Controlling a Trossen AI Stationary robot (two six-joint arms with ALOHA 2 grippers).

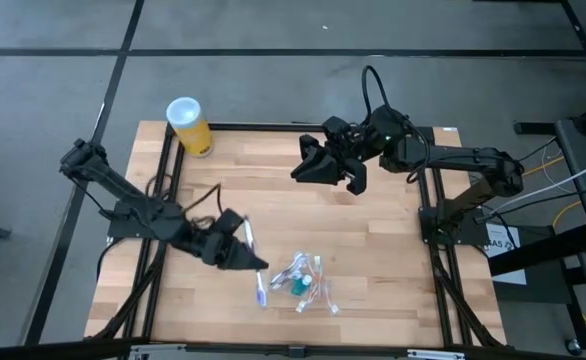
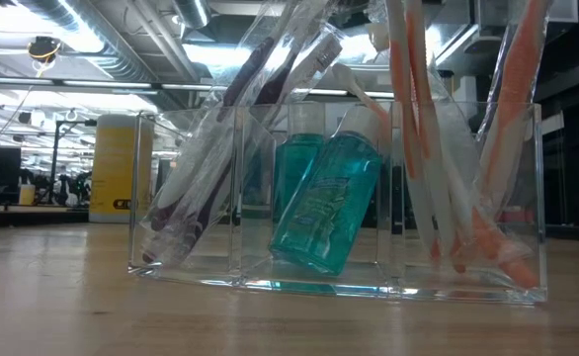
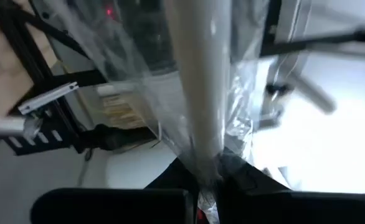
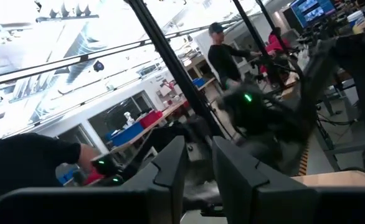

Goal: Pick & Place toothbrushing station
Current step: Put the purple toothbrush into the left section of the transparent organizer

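Closest in the low view, the clear plastic holder [image 2: 388,267] stands on the worktop [image 2: 62,297]: purple-ended toothbrushes [image 2: 206,188] in one end compartment, the teal tube [image 2: 324,213] in the middle, orange-ended ones [image 2: 448,198] at the other end. Only overhead shows the left end effector [image 1: 256,262] beside it, clenched on a wrapped toothbrush [image 1: 249,240]. Farther back, the right end effector [image 1: 323,170] hovers released, empty. The yellow canister [image 1: 189,126] stands farthest.

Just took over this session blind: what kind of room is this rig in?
Probably a robotics lab or workshop. Exposed ceiling ducts and strip lights run overhead, monitors and benches with blue bins fill the background, and a person stands among other equipment.
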